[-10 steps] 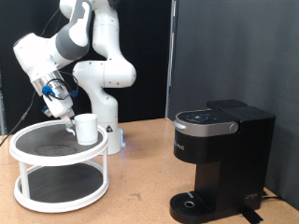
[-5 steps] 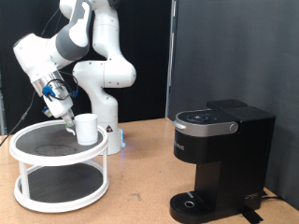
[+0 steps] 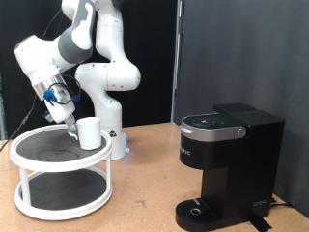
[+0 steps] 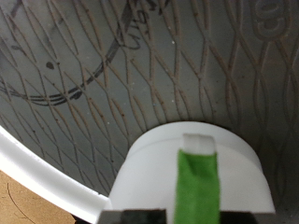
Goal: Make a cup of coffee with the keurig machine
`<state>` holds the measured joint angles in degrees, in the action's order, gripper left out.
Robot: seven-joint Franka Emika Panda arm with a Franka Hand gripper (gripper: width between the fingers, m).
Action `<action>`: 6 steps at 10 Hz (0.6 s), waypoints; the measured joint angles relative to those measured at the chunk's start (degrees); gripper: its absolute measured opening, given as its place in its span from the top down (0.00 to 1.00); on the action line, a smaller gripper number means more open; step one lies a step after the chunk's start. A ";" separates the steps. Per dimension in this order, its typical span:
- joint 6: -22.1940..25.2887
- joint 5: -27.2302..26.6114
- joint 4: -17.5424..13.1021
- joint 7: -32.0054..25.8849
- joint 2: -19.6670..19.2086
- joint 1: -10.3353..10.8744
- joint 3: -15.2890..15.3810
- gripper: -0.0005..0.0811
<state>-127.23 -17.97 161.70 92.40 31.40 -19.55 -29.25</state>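
The coffee maker (image 3: 225, 164) stands at the exterior view's right on the wooden table (image 3: 145, 184), lid down; a small white logo on its black front is too small to read. Well apart from it, at the exterior view's left, a white two-tier round stand (image 3: 61, 172) carries the white cup (image 3: 89, 132) on its dark top shelf, near the shelf's right rim. The gripper (image 3: 70, 126) hangs tilted just beside the cup on its left, at about rim height; whether its fingers are spread or pressed together cannot be told from here, since they are small and partly lost against the arm. In the wrist view the cup (image 4: 192, 173) fills the lower middle, cut off by the picture's edge, with one green-taped finger (image 4: 197, 182) in front of its side; the other finger is not seen. The shelf's mat (image 4: 121, 65) bears raised curved lettering, unreadable at this angle
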 joint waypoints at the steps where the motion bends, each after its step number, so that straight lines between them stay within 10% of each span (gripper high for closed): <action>1: 0.00 0.13 -0.01 0.00 0.00 -0.05 0.00 0.98; 6: 7.36 0.45 -2.42 2.92 2.06 -1.05 0.33 0.98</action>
<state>-119.87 -17.51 159.28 95.32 33.46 -20.59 -28.92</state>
